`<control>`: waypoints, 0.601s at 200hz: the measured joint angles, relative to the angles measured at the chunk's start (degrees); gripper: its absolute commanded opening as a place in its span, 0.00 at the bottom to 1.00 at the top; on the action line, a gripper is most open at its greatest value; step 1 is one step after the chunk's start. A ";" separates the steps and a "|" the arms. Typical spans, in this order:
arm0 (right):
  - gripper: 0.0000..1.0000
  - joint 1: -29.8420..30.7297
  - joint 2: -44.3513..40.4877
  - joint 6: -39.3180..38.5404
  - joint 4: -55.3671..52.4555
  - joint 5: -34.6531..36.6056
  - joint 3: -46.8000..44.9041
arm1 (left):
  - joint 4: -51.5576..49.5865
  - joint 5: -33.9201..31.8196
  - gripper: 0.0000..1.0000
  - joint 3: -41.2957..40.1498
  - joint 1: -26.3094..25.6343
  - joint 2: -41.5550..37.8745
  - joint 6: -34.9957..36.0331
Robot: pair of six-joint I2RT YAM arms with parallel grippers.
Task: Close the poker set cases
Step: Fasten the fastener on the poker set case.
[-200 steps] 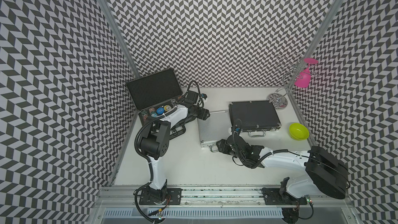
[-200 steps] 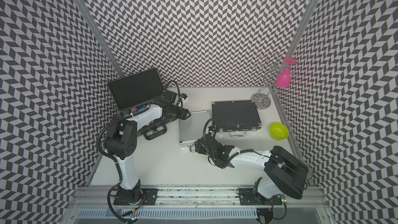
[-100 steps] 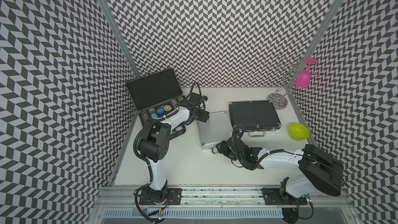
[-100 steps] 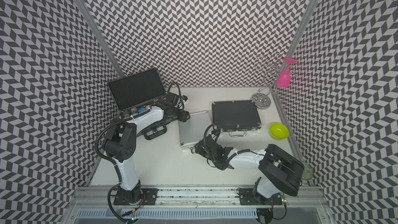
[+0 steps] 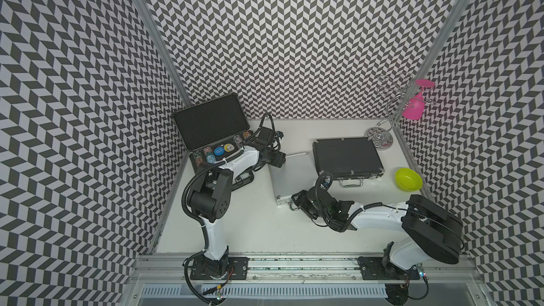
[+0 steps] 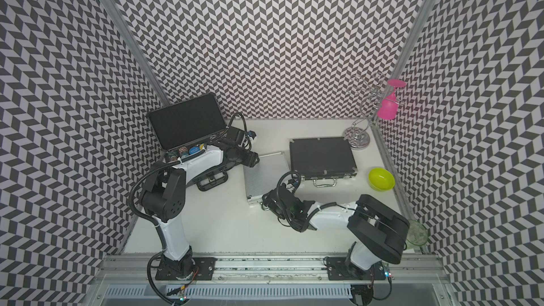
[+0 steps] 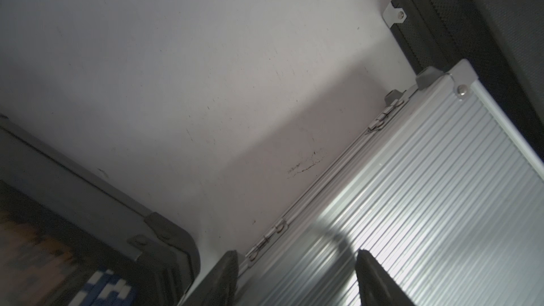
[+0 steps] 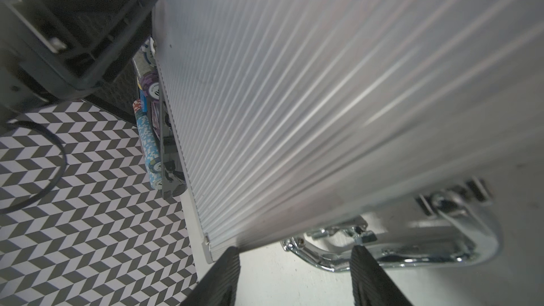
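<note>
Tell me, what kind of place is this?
Probably a robot test booth: black-and-white zigzag-patterned walls box in a white tabletop, and two white-and-black robot arms stand bolted to a silver metal rail.

The table (image 5: 259, 231) holds a black case (image 5: 210, 125) (open), silver case (image 5: 291, 176), black case (image 5: 346, 157), green bowl (image 5: 408, 179) and wire stand (image 5: 379, 139).

Robot lab test cell: chevron-patterned walls (image 5: 294, 39), aluminium mounting rail (image 5: 300, 262), white tabletop (image 5: 259, 225).

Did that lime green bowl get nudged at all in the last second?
No. The green bowl keeps its spot, with the same gap to the closed black case beside it.
</note>
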 measured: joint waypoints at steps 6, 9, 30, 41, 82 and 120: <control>0.61 0.00 0.07 0.17 0.11 0.22 0.02 | -0.02 0.00 0.66 0.00 0.00 0.00 -0.02; 0.61 0.00 0.09 0.24 0.15 0.39 0.04 | 0.00 0.00 0.66 0.00 0.00 0.00 -0.02; 0.61 0.00 0.28 0.46 0.31 1.16 0.15 | -0.02 -0.04 0.66 0.00 0.00 0.00 -0.09; 0.61 0.00 0.46 0.61 0.31 1.73 0.35 | -0.02 -0.04 0.66 0.00 0.00 -0.02 -0.11; 0.61 0.02 1.38 1.25 0.94 2.56 0.74 | 0.00 -0.07 0.64 0.00 0.07 -0.02 -0.13; 0.60 0.02 1.97 1.46 0.92 2.95 1.22 | -0.02 -0.07 0.64 0.00 0.13 -0.02 -0.15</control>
